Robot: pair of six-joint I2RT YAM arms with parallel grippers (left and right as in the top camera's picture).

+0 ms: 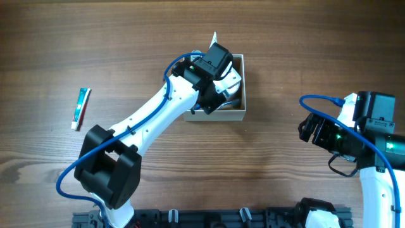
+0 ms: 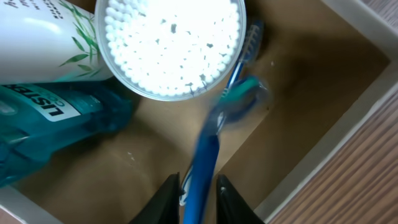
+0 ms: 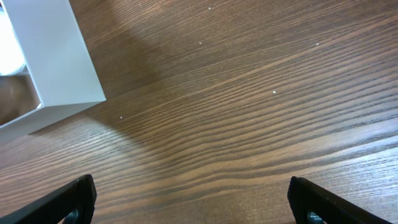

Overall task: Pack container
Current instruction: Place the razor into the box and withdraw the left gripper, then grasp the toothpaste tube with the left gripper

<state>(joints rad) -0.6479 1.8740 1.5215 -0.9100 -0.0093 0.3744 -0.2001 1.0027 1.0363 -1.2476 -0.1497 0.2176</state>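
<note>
The container [image 1: 239, 114] is a white-walled cardboard box at the table's middle; its tan floor [image 2: 298, 81] fills the left wrist view. My left gripper [image 2: 199, 202] reaches down into it and is letting go of the handle of a blue toothbrush [image 2: 208, 155], whose blurred head points at the box floor. Inside lie a round jar of cotton swabs [image 2: 168, 43], a white bottle with green leaves [image 2: 43, 37] and a teal mouthwash bottle [image 2: 50, 118]. My right gripper [image 3: 202, 205] is open and empty over bare wood, to the right of the box [image 3: 56, 56].
A toothpaste tube [image 1: 80, 108] lies on the wooden table far left of the box. The left arm [image 1: 158, 114] crosses the table diagonally from the front edge to the box. The right arm [image 1: 354, 136] stands at the right side.
</note>
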